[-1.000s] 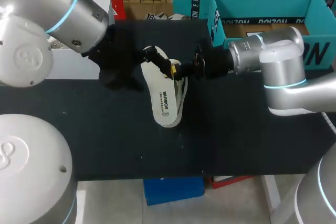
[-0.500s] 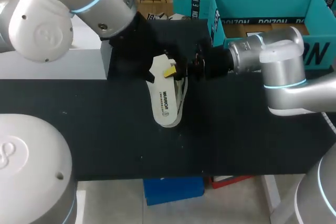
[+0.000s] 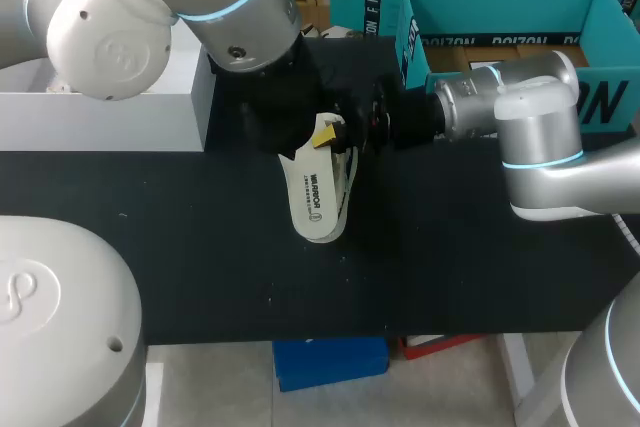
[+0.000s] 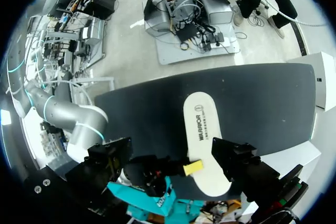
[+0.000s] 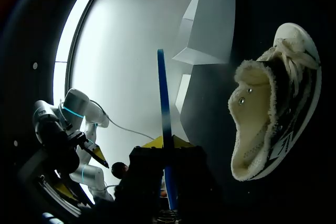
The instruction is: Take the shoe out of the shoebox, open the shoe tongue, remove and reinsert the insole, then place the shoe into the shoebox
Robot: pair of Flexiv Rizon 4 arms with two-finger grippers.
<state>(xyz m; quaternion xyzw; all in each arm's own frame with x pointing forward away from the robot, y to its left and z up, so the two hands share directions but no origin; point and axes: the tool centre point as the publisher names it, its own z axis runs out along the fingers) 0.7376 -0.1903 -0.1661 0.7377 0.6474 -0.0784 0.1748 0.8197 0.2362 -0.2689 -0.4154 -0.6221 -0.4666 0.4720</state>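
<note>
A white insole (image 3: 314, 197) with dark print is held level above the black table. My right gripper (image 3: 335, 134) is shut on its edge, one yellow tip on top. In the right wrist view the insole (image 5: 163, 114) shows edge-on as a thin blue line between the fingers. The shoe (image 5: 273, 114), pale with a fleece lining, stands upright on the table beside that gripper and peeks out from under the insole (image 3: 348, 185). My left gripper (image 3: 303, 125) hangs open over the insole's far end (image 4: 202, 135), its fingers mostly hidden by the arm.
The teal shoebox (image 3: 590, 22) stands open at the back right, behind my right arm. A white box (image 3: 110, 122) sits at the back left of the table. The black mat (image 3: 200, 267) spreads towards the front edge.
My left arm has swung to the right, and its gripper now covers the insole's far end. The right arm, the insole and the shoe have not moved.
</note>
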